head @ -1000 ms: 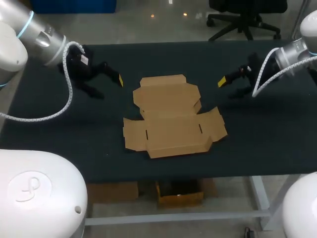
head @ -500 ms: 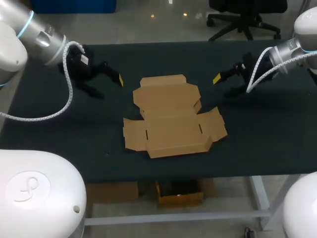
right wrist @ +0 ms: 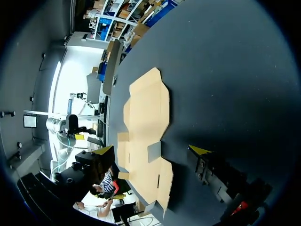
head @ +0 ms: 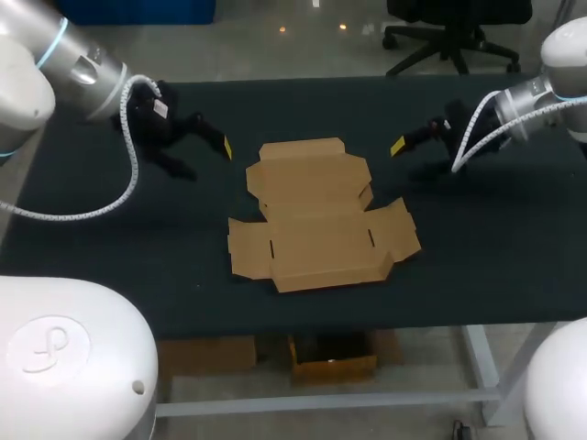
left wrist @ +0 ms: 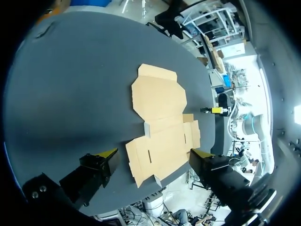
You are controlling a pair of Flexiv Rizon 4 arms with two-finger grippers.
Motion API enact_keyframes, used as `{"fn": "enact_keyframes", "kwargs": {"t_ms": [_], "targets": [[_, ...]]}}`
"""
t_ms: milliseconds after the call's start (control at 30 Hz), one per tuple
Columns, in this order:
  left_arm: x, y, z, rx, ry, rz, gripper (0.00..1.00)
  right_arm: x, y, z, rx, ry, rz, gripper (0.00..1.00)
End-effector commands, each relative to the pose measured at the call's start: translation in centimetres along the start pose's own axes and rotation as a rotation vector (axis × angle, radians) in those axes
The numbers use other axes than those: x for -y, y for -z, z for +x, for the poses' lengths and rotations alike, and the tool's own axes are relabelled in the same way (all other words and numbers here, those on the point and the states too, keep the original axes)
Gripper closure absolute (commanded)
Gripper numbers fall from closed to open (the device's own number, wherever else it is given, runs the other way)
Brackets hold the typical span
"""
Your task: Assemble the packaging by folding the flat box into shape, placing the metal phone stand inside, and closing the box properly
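Note:
A flat brown cardboard box lies unfolded in the middle of the black table, its lid panel on the far side and its side flaps spread out. My left gripper hovers open just off the box's far left corner, with nothing between its fingers. My right gripper is open and empty off the far right corner. From the left wrist, the box stretches ahead of the open left gripper. From the right wrist, the box lies ahead of the open right gripper. No phone stand shows in any view.
The black table top surrounds the box with bare room on the left, the right and at the back. The box's near edge lies close to the table's front edge.
My right gripper has moved a little to the left, towards the box's far right corner. The left gripper has shifted only slightly. The box has not moved.

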State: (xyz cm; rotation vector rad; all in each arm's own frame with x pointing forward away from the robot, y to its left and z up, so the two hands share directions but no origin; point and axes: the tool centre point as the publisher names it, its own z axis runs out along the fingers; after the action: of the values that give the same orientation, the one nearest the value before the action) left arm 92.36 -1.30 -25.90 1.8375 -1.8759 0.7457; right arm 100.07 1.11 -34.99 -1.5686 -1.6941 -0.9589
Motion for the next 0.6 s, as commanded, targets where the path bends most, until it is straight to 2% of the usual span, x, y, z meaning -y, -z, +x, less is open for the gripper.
{"fn": "enact_keyframes", "kwargs": {"t_ms": [33, 433, 500, 533, 567, 600], "targets": [[0.5, 0.1, 0.2, 0.009, 0.004, -0.01, 0.0, -1.7, -1.5, -0.1, -0.005, -0.01, 0.018, 0.0], [0.9, 0.6, -0.3, 0.007, 0.018, 0.001, 0.0, -3.6, -3.6, -0.2, 0.027, -0.038, 0.031, 0.02], [0.9, 0.7, -0.3, 0.008, 0.018, 0.003, 0.0, -3.7, -3.9, -0.3, 0.035, -0.048, 0.035, 0.36], [0.9, 0.8, -0.3, 0.009, 0.018, 0.004, 0.0, -3.8, -4.0, -0.4, 0.03, -0.048, 0.04, 0.41], [0.9, 0.8, -0.3, 0.009, 0.019, 0.004, 0.0, -3.8, -4.2, -0.5, 0.029, -0.048, 0.042, 0.41], [1.0, 0.9, -0.3, 0.01, 0.019, 0.004, 0.0, -3.8, -4.3, -0.5, 0.032, -0.048, 0.044, 0.47]]}}
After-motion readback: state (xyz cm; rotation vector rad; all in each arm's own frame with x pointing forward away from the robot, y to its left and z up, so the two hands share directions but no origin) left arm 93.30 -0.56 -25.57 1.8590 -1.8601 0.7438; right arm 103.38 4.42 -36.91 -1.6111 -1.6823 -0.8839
